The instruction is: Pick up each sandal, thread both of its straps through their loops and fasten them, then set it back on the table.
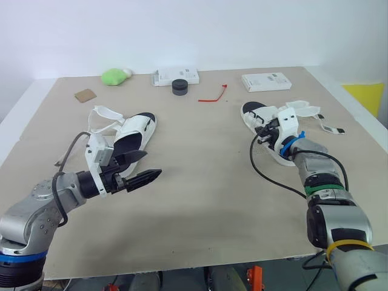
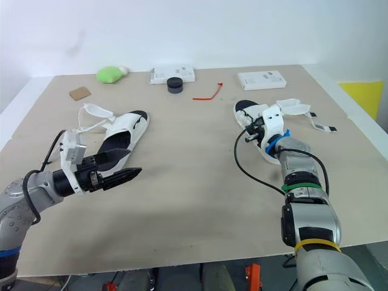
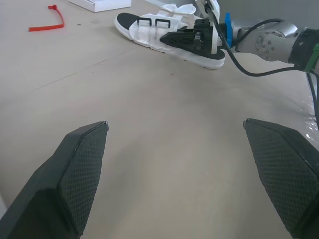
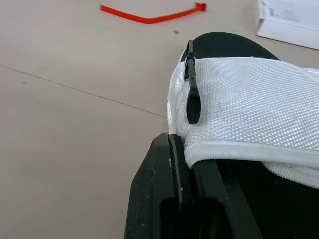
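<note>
The left sandal (image 1: 136, 130), white with a black footbed, lies on the table (image 1: 200, 200) with its straps (image 1: 103, 115) loose and lifted. My left gripper (image 1: 151, 163) hovers just in front of it, fingers wide open and holding nothing. The right sandal (image 1: 257, 114) lies at the right with its straps (image 1: 303, 109) spread open to the side. My right gripper (image 1: 264, 134) rests on that sandal's near side, shut on the edge of its white woven band (image 4: 249, 104), next to a black loop (image 4: 192, 94).
At the back of the table lie a red zip tie (image 1: 213, 94), two white boxes (image 1: 176, 76) (image 1: 265, 81), a black round cap (image 1: 179, 86), a green object (image 1: 114, 76) and a brown card (image 1: 85, 95). Bare tabletop lies between the sandals.
</note>
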### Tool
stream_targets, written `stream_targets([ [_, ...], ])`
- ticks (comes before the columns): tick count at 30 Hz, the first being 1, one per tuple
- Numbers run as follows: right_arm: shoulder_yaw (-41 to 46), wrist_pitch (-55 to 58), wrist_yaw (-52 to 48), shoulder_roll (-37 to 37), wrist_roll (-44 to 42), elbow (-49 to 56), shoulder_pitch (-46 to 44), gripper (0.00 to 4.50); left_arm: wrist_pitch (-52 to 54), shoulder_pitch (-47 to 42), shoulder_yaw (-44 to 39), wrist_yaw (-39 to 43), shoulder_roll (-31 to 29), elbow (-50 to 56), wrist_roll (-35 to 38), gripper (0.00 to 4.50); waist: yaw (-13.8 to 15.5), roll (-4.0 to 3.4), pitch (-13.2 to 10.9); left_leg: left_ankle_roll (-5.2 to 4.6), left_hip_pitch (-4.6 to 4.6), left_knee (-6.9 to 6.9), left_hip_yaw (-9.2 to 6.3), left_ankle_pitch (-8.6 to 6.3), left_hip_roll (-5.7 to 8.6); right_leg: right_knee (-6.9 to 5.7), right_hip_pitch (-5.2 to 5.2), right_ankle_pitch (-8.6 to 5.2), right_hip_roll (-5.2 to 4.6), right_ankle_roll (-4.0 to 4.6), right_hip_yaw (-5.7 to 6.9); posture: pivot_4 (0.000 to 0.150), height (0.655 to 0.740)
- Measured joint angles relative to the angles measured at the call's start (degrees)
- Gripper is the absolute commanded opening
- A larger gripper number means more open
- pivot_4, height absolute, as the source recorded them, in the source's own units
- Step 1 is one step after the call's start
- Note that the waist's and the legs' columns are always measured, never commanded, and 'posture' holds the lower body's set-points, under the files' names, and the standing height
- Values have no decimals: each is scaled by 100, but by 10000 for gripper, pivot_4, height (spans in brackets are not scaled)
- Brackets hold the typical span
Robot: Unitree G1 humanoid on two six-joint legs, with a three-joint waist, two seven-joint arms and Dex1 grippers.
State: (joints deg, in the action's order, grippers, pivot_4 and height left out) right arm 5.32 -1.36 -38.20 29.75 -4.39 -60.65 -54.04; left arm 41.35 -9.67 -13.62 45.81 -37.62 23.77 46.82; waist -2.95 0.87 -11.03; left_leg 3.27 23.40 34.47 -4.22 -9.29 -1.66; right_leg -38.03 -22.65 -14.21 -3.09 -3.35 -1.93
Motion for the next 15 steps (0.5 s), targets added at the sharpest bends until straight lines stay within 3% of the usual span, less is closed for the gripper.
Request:
stream_targets([
  [5,-65,179,-1426,8,-350,780,374,903,70,298,-319,19,-284,146,225,45000,3,-1,-1,-2,4,-8,11,-2,-2,0,-15,-2,2,-1,-13,1500,7400],
  [11,-723,1133,-3897,514,-1041,3117,1276,903,169,853,-814,352,-781,206,468,45000,22,-7,-5,6,14,-12,21,-11,-4,-1,-31,-10,2,-5,-22,1500,7400],
  [15,-1029,1529,-4626,784,-1271,4249,1657,903,178,1133,-1164,674,-1035,202,634,45000,24,-2,-8,9,17,-9,25,-13,-9,-1,-39,-23,2,16,-22,1500,7400],
])
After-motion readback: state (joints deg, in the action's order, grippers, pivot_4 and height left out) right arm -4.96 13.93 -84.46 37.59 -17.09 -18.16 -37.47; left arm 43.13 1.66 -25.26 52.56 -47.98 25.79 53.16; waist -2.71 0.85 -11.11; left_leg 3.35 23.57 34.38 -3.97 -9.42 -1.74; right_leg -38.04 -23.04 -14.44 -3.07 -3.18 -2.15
